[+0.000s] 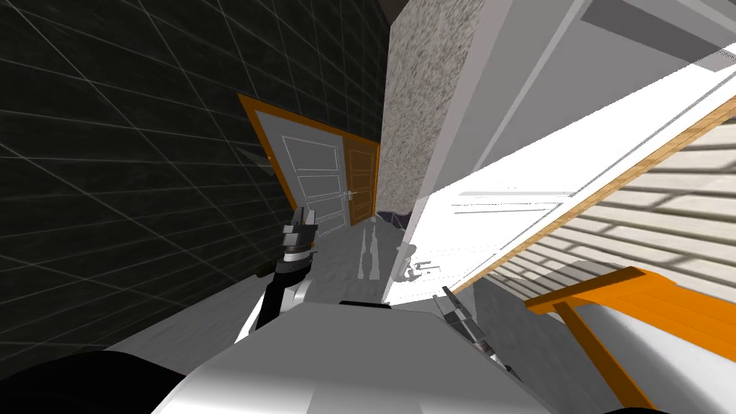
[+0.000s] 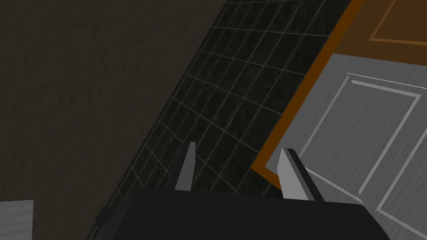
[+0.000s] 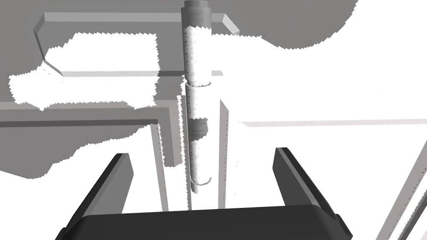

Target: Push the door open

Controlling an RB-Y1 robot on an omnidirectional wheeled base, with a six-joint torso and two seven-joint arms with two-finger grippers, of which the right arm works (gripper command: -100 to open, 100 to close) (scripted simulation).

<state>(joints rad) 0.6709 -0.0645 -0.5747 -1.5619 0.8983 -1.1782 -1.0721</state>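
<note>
Tiles, dark with pale grid lines, cover the wall [image 1: 108, 180] on the left. Beside it the left gripper [image 1: 300, 219] hangs raised, its fingers [image 2: 185, 166] parted and bare, aimed toward a grey panelled far door [image 1: 313, 180] in an orange frame [image 2: 287, 121]. Further right stands the white door [image 1: 517, 172], just ahead of the right gripper [image 1: 453, 302]. Its handle [image 3: 195, 125], a grey bar, lies between that gripper's wide-spread fingers [image 3: 292, 175], and neither finger presses it. Whether the gripper touches the door panel cannot be told.
</note>
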